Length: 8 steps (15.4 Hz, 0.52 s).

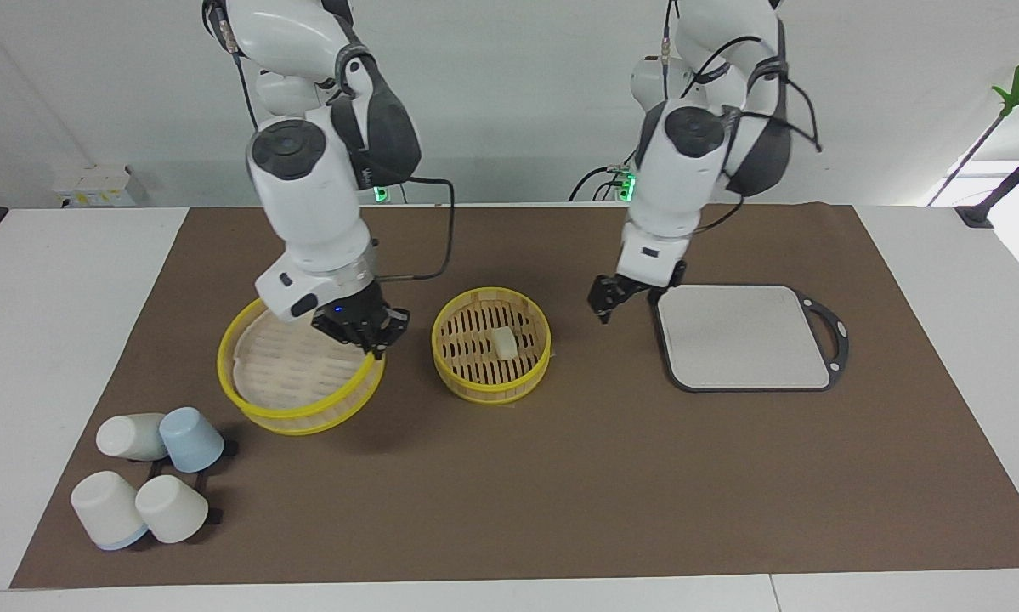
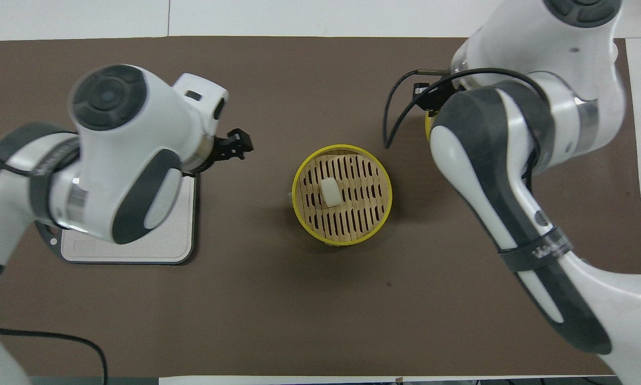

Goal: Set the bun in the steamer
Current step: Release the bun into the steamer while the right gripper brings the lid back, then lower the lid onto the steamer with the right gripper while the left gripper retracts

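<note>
The steamer basket (image 1: 488, 393) stands in the middle of the brown mat, and its yellow rim (image 2: 294, 195) also shows in the overhead view. The cream-white bun (image 1: 504, 342) lies on its slatted floor (image 2: 331, 191). The matching lid (image 1: 288, 365) is beside the basket toward the right arm's end, held up in the air, clear of the mat. My right gripper (image 1: 371, 333) is shut on the lid's rim. In the overhead view the right arm hides nearly all of the lid. My left gripper (image 1: 607, 306) hangs between the basket and the grey board, holding nothing (image 2: 239, 145).
A grey square board (image 1: 743, 336) with a black frame lies toward the left arm's end (image 2: 160, 240). Several white and blue cups (image 1: 148, 484) stand upside down on a dark rack at the mat's corner, farther from the robots than the lid.
</note>
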Tool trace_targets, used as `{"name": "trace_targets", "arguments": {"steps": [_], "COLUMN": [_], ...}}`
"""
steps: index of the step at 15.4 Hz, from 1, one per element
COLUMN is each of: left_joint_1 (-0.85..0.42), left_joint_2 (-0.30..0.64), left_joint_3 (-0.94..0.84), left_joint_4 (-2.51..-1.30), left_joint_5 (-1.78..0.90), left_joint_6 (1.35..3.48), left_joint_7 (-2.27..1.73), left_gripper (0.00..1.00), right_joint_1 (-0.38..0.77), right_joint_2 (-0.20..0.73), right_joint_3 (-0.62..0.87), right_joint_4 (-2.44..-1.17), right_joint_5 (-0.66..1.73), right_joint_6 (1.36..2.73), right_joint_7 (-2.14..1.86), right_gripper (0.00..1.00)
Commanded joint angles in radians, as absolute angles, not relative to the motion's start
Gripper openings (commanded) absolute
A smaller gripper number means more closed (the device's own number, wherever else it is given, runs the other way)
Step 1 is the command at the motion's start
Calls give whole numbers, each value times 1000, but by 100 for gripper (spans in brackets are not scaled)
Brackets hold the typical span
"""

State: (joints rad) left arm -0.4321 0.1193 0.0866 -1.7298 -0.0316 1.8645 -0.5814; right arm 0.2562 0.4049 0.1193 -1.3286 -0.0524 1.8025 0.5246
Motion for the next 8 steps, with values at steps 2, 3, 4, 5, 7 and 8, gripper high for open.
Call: {"name": "trace_targets", "arguments": {"steps": [2,3,4,5,7,8], "left_joint_1": [-243,-206,-177,-158,-155,-155], "left_joint_2": [23,14,3,-15,-41,-49], "left_joint_3": [74,74,74,74,83,86], "left_joint_4": [-1715,-1695,-1681,-1680,-1680,-1680], "left_joint_5": [-22,-21,-20,-18,-17,-15], "left_joint_6": [1694,1656,1619,1594,1569,1554], "left_joint_7": [-269,-211,-174,-137,-85,-83], "left_gripper": [100,100,100,100,100,100], "right_joint_1": [443,480,521,547,575,584], "right_joint_2": [399,414,438,460,485,492], "right_joint_3": [115,114,112,110,113,114], "right_joint_4": [-1359,-1356,-1351,-1348,-1348,-1353], "right_joint_5": [-126,-130,-143,-165,-176,-176], "right_joint_6": [1842,1845,1845,1850,1905,1928], "right_joint_7": [771,825,863,894,948,962], "right_gripper": [0,0,0,0,0,0]}}
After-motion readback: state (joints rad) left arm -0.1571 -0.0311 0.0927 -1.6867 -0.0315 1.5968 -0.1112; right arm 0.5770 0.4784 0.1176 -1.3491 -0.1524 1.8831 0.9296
